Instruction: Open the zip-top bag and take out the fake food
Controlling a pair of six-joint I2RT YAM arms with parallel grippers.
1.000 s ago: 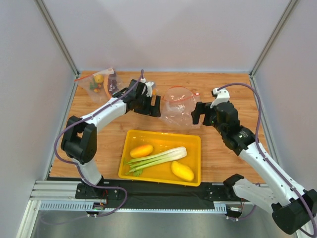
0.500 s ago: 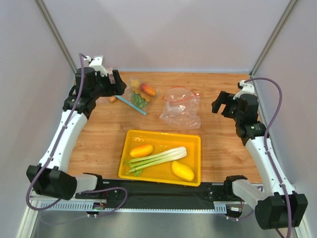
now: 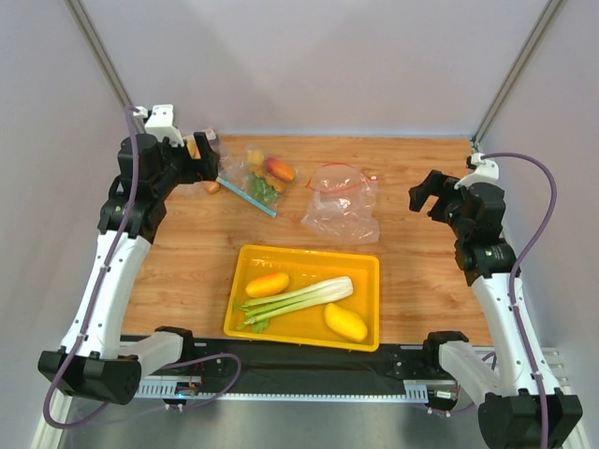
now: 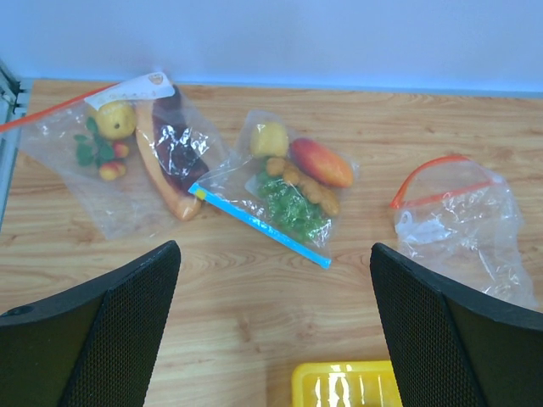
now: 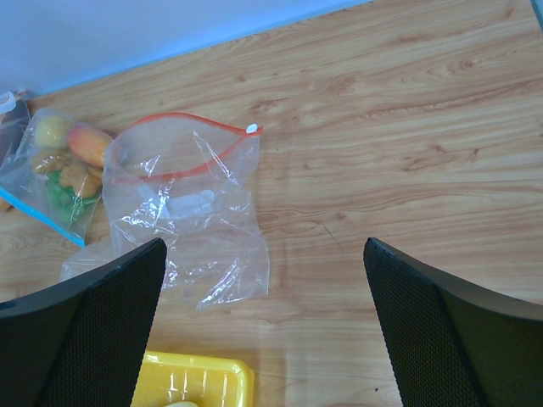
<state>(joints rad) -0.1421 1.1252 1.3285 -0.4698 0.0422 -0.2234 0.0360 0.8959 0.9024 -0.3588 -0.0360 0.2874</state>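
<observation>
The zip-top bag lies open and empty behind the tray, its red-orange zip strip curved round the mouth. It also shows in the left wrist view and the right wrist view. The celery stalk, orange fruit and yellow fruit lie in the yellow tray. My left gripper is open and empty, raised over the back left corner. My right gripper is open and empty, to the right of the bag. Both wrist views show wide-apart empty jaws.
A clear bag with a blue zip strip holding a red-orange fruit and greens lies left of the zip-top bag. Another bag with a purple eggplant lies in the back left corner. Frame posts and walls stand on three sides of the table.
Both arms have drawn away from the zip-top bag, the left to the back left corner, the right to the right side. The blue-strip bag is now uncovered.
</observation>
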